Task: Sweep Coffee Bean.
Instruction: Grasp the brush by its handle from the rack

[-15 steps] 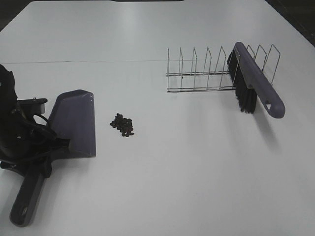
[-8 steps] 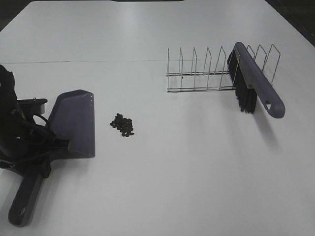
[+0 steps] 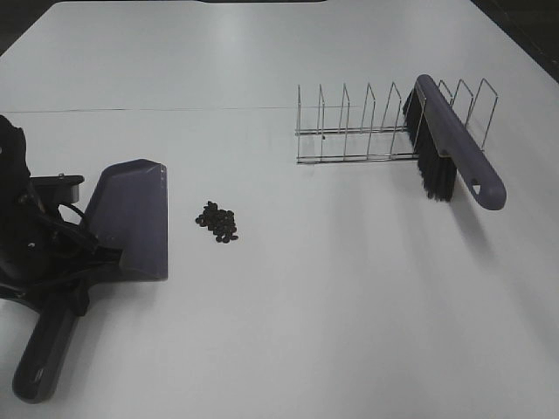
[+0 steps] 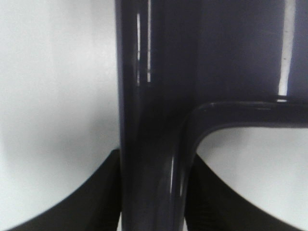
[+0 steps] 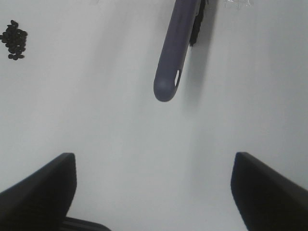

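Purple dustpan [image 3: 131, 218] is clamped in the left gripper [image 4: 154, 197]; the right gripper [image 5: 154, 192], spread wide and empty, should square up over the brush [image 5: 175, 48] handle before closing.

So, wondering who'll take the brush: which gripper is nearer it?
Right. The right gripper hangs open facing the brush handle's end, not touching; the left gripper is far across the table, shut on the dustpan handle.
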You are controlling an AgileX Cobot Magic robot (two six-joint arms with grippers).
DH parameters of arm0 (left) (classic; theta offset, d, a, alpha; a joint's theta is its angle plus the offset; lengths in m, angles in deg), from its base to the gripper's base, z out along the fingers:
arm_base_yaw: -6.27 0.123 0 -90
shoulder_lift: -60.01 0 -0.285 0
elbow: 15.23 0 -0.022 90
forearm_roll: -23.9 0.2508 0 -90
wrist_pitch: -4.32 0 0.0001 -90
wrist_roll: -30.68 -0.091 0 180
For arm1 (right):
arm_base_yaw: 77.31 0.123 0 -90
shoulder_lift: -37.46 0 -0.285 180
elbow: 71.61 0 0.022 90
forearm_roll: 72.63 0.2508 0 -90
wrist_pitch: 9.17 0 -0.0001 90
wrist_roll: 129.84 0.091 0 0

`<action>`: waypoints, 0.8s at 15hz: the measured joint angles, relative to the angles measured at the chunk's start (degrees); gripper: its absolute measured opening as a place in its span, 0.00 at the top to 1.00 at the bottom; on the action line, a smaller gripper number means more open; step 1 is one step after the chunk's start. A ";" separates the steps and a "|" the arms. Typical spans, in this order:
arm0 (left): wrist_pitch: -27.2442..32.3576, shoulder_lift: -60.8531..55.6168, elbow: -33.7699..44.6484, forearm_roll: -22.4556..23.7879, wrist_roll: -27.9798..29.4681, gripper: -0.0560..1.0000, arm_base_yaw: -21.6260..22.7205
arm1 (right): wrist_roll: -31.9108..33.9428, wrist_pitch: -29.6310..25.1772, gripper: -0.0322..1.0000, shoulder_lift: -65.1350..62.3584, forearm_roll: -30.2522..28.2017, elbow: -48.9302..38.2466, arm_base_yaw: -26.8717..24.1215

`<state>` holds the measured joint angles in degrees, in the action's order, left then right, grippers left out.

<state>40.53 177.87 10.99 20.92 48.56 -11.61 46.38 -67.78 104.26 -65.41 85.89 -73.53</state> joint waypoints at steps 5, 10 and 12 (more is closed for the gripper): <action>0.06 0.00 0.00 0.00 0.00 0.63 0.00 | -0.69 0.40 0.23 17.19 0.00 12.38 0.00; 0.11 0.00 0.00 0.00 -0.06 0.63 0.00 | -1.32 0.46 0.23 33.92 0.00 25.78 0.00; 0.11 0.00 0.00 0.06 -0.52 0.63 0.00 | -1.55 0.52 0.24 39.82 0.00 31.00 0.00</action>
<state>40.64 177.87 10.99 20.97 48.05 -11.61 44.83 -67.27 144.08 -65.41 116.88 -73.53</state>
